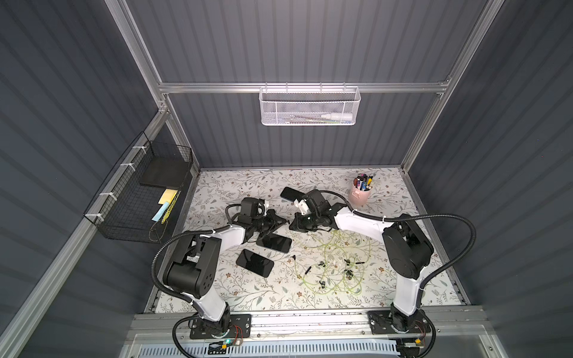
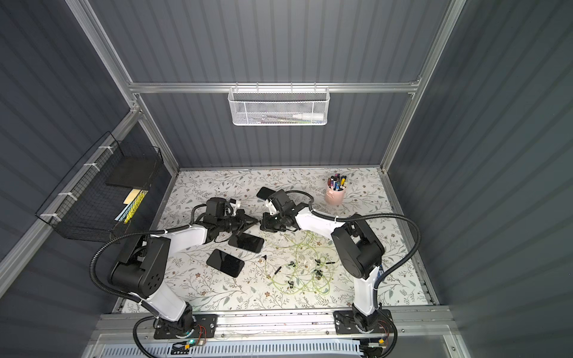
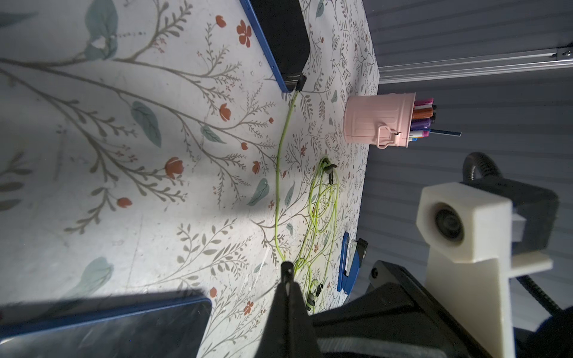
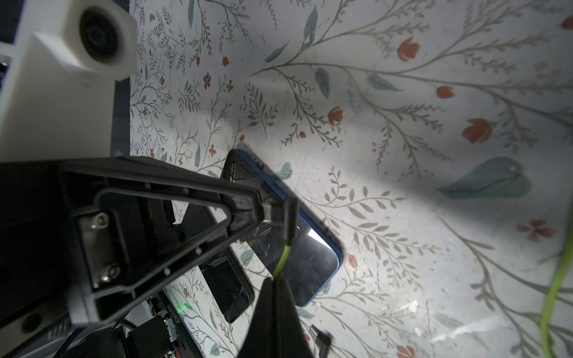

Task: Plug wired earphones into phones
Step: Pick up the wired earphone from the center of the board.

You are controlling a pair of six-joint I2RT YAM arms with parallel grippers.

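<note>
Floral desk (image 1: 248, 297), apparent handover above a phone (image 4: 313, 257): left jaws clamped on the plug (image 4: 290, 217), right jaws pinched shut on its green cable (image 4: 282, 260). Keep the plug square before the right lets go; other earphones (image 1: 322, 264) lie tangled nearby.

Scanning for print now, and nothing reads cleanly. In the right wrist view, a short run of white characters (image 4: 170, 312) sits on a black part beside a green light (image 4: 185, 307), too small and blurred to make out. The markers (image 3: 421, 119) in the pink cup (image 3: 372, 124) have illegible labels. The phone (image 1: 255, 262) nearest the arms' bases shows a dark screen with nothing legible.
</note>
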